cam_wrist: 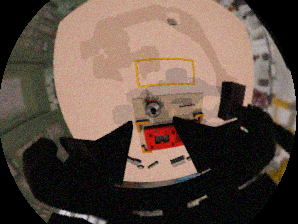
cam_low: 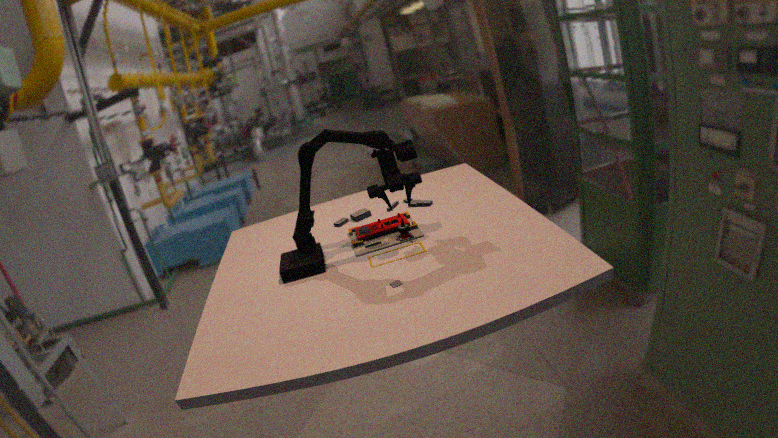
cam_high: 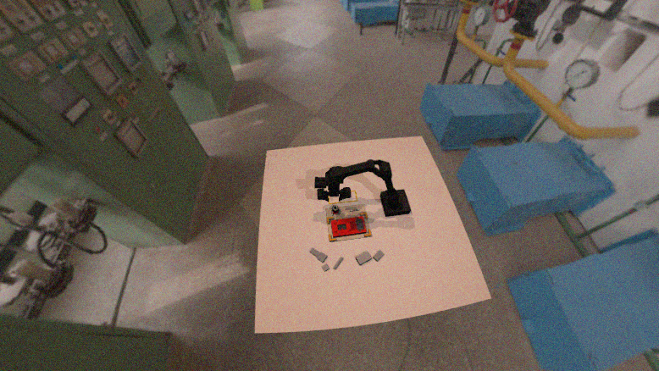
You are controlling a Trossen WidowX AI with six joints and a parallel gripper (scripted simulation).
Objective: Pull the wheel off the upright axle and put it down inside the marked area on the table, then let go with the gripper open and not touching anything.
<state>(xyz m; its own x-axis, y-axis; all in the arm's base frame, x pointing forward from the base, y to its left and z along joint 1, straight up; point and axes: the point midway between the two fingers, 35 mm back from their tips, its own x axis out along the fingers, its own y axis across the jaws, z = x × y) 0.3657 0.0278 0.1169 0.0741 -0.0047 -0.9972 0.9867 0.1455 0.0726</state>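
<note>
A small dark wheel sits on the upright axle near one end of a pale board. The axle is too small to make out clearly. The marked area, a yellow rectangle outline, lies on the table beside the board and looks empty. My gripper is open with nothing between its fingers. It points down, raised above the board region and clear of the wheel.
A red block sits on the board beside the wheel. Several loose grey blocks lie beyond it. A small grey piece lies past the outline. The arm's base stands beside the board.
</note>
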